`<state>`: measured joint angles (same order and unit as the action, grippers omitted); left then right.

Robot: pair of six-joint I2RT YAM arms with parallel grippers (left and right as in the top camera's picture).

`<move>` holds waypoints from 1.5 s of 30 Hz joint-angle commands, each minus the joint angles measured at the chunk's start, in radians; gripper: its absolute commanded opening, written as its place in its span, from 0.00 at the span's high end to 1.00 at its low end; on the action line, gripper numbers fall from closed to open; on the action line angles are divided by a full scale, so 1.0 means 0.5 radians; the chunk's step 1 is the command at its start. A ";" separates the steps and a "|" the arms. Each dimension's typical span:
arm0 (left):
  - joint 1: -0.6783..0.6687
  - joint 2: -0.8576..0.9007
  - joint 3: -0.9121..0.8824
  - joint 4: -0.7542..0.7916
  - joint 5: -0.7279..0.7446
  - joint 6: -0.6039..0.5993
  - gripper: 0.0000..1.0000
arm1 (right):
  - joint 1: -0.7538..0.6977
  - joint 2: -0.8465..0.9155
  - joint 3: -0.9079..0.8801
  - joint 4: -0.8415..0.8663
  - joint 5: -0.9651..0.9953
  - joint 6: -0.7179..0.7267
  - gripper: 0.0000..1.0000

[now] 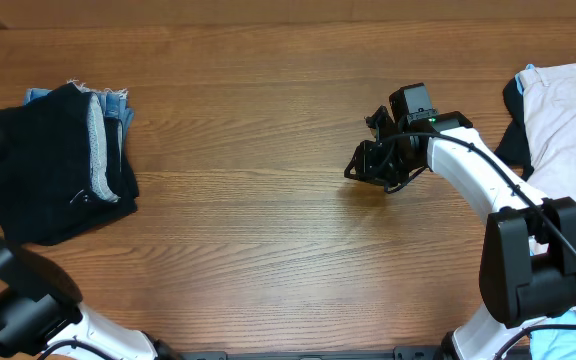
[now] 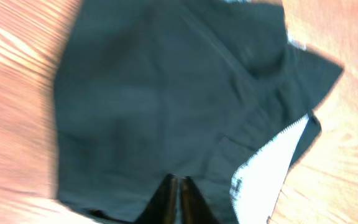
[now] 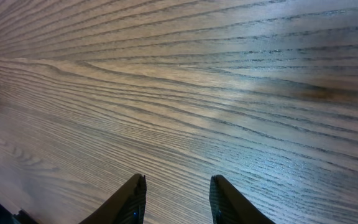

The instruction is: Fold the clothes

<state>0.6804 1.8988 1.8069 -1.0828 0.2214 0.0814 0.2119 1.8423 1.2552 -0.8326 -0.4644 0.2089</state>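
The wooden table (image 1: 268, 230) is lying mostly bare through the middle, with laundry heaped at both ends. The black shorts (image 1: 38, 170) are sitting at the far left, bunched into a rough square with the grey waistband (image 1: 96, 150) showing, and they are resting on top of the denim shorts (image 1: 118, 103). The left gripper (image 2: 176, 186) is hovering over the black fabric with its fingers pressed together; I cannot tell whether any cloth is pinched between them. The right gripper (image 3: 178, 199) is hanging over bare wood, well apart from the shorts, fingers spread and holding nothing. The beige garment (image 1: 568, 110) is lying at the right edge. I am worrying that if the left arm lifts with a fold snagged, the bundle will be dragging open, or the denim beneath will be sliding along with it.
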 commanded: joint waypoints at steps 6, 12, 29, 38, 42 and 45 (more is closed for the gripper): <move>-0.233 0.130 -0.349 -0.008 0.214 0.020 0.83 | -0.059 -0.024 0.165 -0.101 -0.017 -0.114 0.62; -0.507 -0.202 0.027 -0.361 0.269 0.214 0.74 | -0.166 -0.289 0.581 -0.314 0.001 -0.271 0.59; -1.257 -1.225 0.149 -1.095 -0.302 -0.075 0.00 | -0.191 -1.149 0.777 -0.446 0.142 -0.269 0.00; -1.257 -1.173 0.149 -1.087 -0.294 -0.074 0.00 | -0.191 -1.145 0.777 -0.608 0.117 -0.259 0.00; -1.257 -1.152 0.149 -1.087 -0.294 -0.074 0.00 | -0.191 -1.145 0.777 -0.616 0.025 -0.253 0.00; -1.257 -1.145 0.149 -1.087 -0.294 -0.074 0.00 | -0.191 -1.145 0.777 -0.616 -0.158 -0.254 0.00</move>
<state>0.0582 1.3205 1.8839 -1.6302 0.0845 0.0574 0.1177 1.2747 1.6379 -1.1446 -0.4423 0.0788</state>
